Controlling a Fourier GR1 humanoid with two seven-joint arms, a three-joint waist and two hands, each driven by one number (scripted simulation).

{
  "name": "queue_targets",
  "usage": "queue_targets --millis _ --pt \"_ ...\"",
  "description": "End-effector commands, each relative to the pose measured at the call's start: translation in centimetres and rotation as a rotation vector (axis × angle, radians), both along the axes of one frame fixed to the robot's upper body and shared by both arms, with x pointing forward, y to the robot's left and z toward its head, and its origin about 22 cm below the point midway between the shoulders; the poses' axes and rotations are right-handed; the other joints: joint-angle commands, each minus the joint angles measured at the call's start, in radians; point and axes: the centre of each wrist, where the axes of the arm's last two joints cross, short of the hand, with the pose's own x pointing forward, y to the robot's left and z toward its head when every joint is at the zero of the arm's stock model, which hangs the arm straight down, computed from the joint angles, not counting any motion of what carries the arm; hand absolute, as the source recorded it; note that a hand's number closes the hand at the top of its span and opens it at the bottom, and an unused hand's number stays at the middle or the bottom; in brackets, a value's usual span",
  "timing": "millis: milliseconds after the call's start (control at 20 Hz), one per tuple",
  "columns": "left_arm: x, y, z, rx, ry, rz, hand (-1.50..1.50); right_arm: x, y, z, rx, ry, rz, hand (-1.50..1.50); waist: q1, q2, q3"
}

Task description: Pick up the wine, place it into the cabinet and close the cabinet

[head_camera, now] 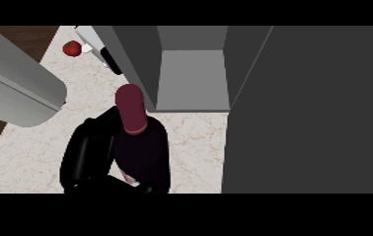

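The wine bottle has a maroon neck and a dark body, and it is held up over the counter just left of the cabinet's front edge. My right hand is shut on the bottle, lying along its left side and curling under its lower body, so much of the bottle is hidden. The grey cabinet stands open straight ahead, with a bare shelf inside. Its dark door swings out toward me at the right. A grey cylindrical object stands on the counter at the left edge.
The counter is pale marble. At the back left lie a small red fruit and a white and black object beside the cabinet's left wall. The open door blocks the whole right side.
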Motion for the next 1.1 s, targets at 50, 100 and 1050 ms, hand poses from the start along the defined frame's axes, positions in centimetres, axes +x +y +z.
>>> queue_targets --millis 50,100,1050 --pt "1.4 -3.6 4.5 -0.023 -0.015 -0.016 1.5 -2.1 0.4 1.1 0.039 -0.047 0.045 -1.5 -0.004 0.0 0.0" --pt "1.3 -4.9 3.9 -0.03 -0.004 -0.026 1.5 -1.7 -0.1 0.5 0.033 -0.033 0.03 -1.5 -0.003 0.001 0.0" --pt "5.5 -11.2 6.4 0.028 0.002 0.089 1.5 -3.3 -1.1 1.3 0.024 -0.045 0.035 -1.5 -0.005 -0.001 0.0"
